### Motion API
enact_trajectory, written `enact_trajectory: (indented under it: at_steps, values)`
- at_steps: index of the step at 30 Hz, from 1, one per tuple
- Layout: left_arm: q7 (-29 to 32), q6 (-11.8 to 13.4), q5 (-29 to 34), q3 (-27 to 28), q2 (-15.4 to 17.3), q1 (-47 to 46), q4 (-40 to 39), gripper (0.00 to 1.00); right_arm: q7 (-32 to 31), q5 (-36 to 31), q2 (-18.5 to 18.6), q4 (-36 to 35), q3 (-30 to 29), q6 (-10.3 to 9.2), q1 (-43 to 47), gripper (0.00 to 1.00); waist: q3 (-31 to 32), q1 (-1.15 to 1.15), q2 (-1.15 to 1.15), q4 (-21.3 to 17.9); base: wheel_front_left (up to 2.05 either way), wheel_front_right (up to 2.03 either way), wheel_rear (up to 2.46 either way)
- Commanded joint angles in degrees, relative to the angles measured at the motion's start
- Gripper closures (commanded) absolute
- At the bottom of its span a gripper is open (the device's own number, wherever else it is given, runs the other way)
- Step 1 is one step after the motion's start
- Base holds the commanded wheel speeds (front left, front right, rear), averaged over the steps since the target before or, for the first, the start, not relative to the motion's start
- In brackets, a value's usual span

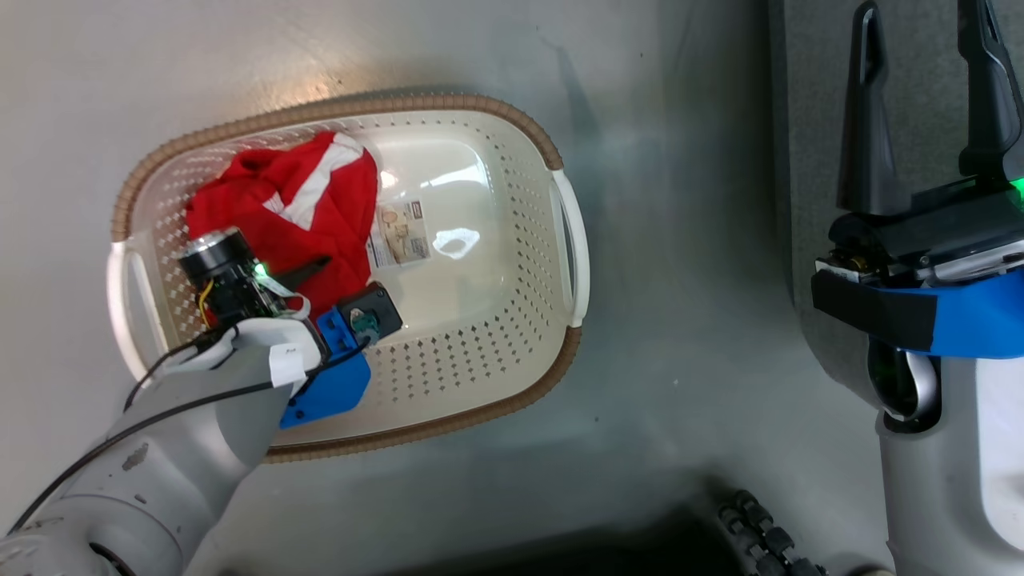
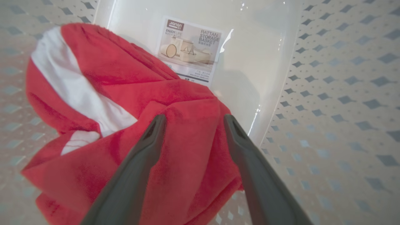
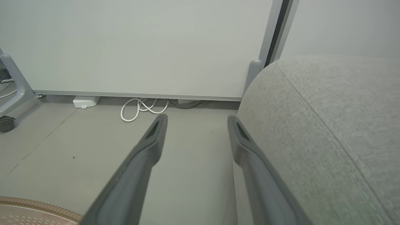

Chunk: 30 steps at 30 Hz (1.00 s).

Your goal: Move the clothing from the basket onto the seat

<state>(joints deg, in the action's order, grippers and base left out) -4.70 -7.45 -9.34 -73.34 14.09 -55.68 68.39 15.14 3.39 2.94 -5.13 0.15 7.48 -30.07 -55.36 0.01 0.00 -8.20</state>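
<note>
So my left gripper [image 2: 193, 118] is down inside the basket [image 1: 480, 384] with its fingers apart, straddling a raised fold of the clothing [image 2: 125, 93]. Nothing is pinched yet, and I honestly can't tell if the tips touch the fabric or just hover over it. The red stuff is bunched against the basket's far-left end, partly over the label [image 2: 190, 50] on the bottom. My worry is that if I close on just that top fold, I get a thin layer that slips out halfway up, or I lift one piece while the rest hangs and drags. I can't make out whether that heap is one garment or two tangled together. A hanging hem could also catch the brown rim, and that basket looks light enough to tip or get dragged along. My right gripper [image 3: 197, 120] sits empty with its fingers spread, just beside the seat [image 3: 328, 125], so there's no backup catch if the cloth drops on the floor between them.
</note>
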Motion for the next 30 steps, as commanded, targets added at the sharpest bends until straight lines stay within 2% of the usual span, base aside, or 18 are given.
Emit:
enact_trajectory:
  at_steps: [1, 10, 24, 25, 26, 30]
  values:
    - [0.24, -0.01, 0.29, -0.18, 0.17, -1.09, 0.46, 0.0, 0.02, 0.06, -0.05, -0.66, 0.12, 0.03, -0.83, 0.0, -1.64, -0.01, 0.0, -0.64, 0.0, 0.0, 0.0]
    - [1.98, -0.01, 0.25, -0.19, 0.5, -4.19, 3.1, 0.0, 0.02, 0.74, -0.07, -4.02, 0.09, 0.03, -0.25, 0.0, -5.63, -0.01, 0.0, -1.79, 0.0, 0.0, 0.0]
    - [5.36, -0.01, -0.12, -0.19, -0.39, -5.46, 4.66, 0.0, 0.01, 0.53, -0.08, -6.9, 0.32, 0.03, -0.03, 0.0, -6.76, -0.01, 0.0, -1.91, 0.0, 0.0, 0.0]
    - [5.46, -0.01, -0.2, -0.19, -0.52, -5.54, 4.66, 0.56, 0.01, 0.54, -0.08, -6.94, 0.3, 0.03, 0.0, 0.0, -6.69, -0.01, 0.0, -1.91, 0.0, 0.0, 0.0]
    - [5.45, -0.01, -0.12, -0.19, -0.62, -5.63, 4.64, 0.98, 0.01, 0.58, -0.08, -6.97, 0.26, 0.03, 0.01, 0.0, -6.63, -0.01, 0.0, -1.93, 0.0, 0.0, 0.0]
    - [5.29, -0.01, -0.69, -0.19, -1.18, -5.39, 4.58, 1.0, 0.01, 0.82, -0.08, -6.8, 0.01, 0.03, -0.08, 0.0, -5.98, -0.01, 0.0, -1.9, 0.0, 0.0, 0.0]
